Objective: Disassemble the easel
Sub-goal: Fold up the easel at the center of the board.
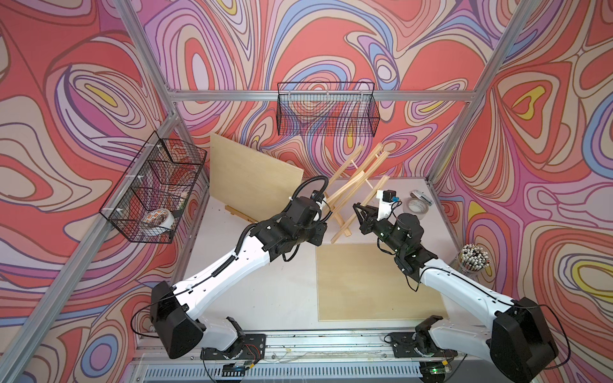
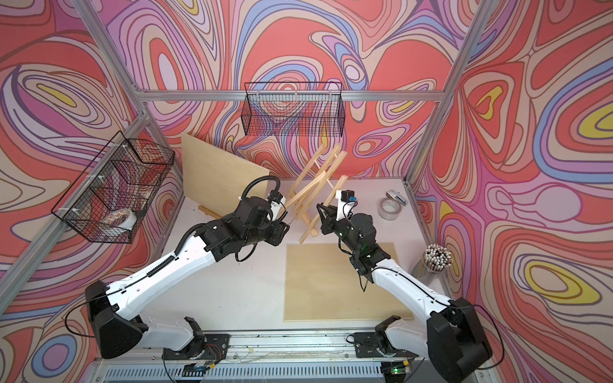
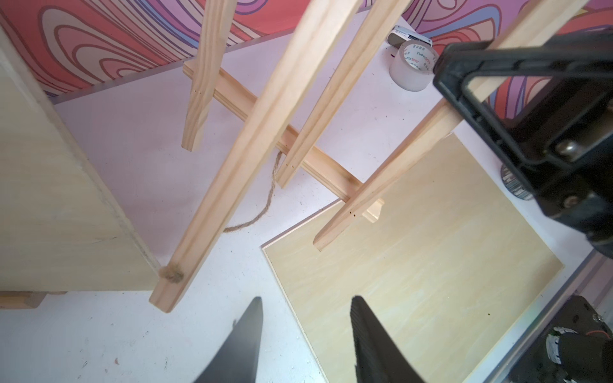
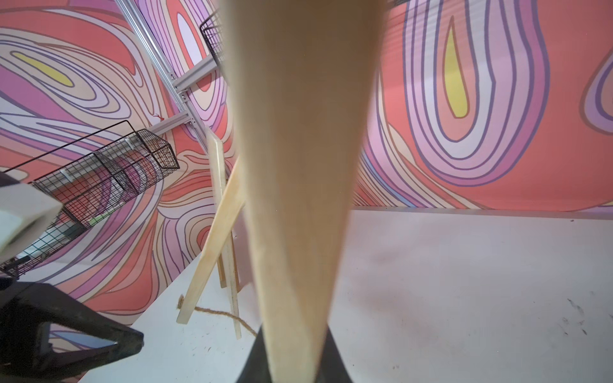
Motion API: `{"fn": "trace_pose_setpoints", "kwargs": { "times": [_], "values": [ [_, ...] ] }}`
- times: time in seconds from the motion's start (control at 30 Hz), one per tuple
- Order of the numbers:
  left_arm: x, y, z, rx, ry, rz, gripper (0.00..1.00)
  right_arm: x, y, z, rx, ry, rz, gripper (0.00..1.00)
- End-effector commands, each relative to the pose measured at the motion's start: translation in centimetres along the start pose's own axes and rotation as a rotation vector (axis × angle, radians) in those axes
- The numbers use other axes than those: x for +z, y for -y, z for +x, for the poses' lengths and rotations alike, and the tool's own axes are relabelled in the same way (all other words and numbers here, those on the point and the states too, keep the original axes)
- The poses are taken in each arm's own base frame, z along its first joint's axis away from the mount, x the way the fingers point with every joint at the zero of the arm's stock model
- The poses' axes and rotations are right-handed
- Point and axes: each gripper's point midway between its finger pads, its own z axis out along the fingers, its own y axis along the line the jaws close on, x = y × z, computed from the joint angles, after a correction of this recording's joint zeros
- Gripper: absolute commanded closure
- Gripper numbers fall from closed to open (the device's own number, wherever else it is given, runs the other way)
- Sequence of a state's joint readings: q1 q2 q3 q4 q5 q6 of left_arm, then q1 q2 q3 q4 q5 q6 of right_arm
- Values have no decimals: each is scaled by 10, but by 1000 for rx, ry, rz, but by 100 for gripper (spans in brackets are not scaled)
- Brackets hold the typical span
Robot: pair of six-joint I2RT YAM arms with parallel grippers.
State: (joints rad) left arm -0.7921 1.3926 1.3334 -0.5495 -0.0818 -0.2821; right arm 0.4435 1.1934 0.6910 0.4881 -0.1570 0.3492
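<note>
One easel (image 1: 352,185), two boards (image 1: 374,285); right claw (image 1: 357,209) clamped on easel.

1. The left gripper (image 3: 306,298) shows two dark fingers set apart, with nothing between them.
2. The wooden easel (image 3: 265,132) has its legs splayed, and a jute cord (image 3: 265,205) is knotted to one leg.
3. The right gripper (image 3: 471,86) clamps another leg.
4. A flat board (image 3: 414,265) lies on the white table (image 3: 132,149), with a tape roll (image 3: 413,66) farther off.

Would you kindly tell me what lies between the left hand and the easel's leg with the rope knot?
Nothing: in the left wrist view only bare white table shows between the open left hand and that easel leg.
</note>
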Motion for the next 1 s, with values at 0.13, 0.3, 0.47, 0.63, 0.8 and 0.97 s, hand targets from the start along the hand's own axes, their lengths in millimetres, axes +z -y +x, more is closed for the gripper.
{"fn": "trace_pose_setpoints", "kwargs": {
  "times": [0.13,0.3,0.47,0.63,0.8,0.97],
  "values": [
    [-9,-5,-7,22,62,-13,65,-13,-9,-16,-5,73,-43,100],
    [-6,-7,-6,19,57,-27,66,-17,-11,-19,5,83,-53,100],
    [-7,-7,-6,19,63,-26,67,-18,-14,-20,14,86,-73,100],
    [-24,-2,-15,25,150,23,69,-19,-16,-21,17,87,-86,100],
    [-37,-5,-21,14,236,25,73,-20,-17,-21,18,85,-94,100],
    [-22,-8,-15,18,172,-3,74,-22,-18,-24,27,94,-109,100]
  ]
}}
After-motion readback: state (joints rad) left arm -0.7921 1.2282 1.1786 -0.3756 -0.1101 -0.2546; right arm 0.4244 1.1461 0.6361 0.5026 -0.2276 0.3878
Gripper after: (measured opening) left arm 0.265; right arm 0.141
